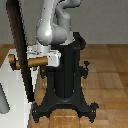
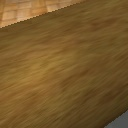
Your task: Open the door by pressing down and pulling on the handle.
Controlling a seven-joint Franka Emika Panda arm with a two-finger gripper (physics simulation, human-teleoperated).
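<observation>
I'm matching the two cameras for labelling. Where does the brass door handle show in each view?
Exterior view: the handle juts from the dark door at the exterior view's left, at mid-height, its free end reaching the arm's white end by the pedestal.
Wrist view: a blurred brass-brown surface fills the picture, probably the handle seen close up.
Shared landmark: the wooden floor.

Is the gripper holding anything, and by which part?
Cannot be told: the gripper is at the handle, but its fingers do not show clearly.
</observation>
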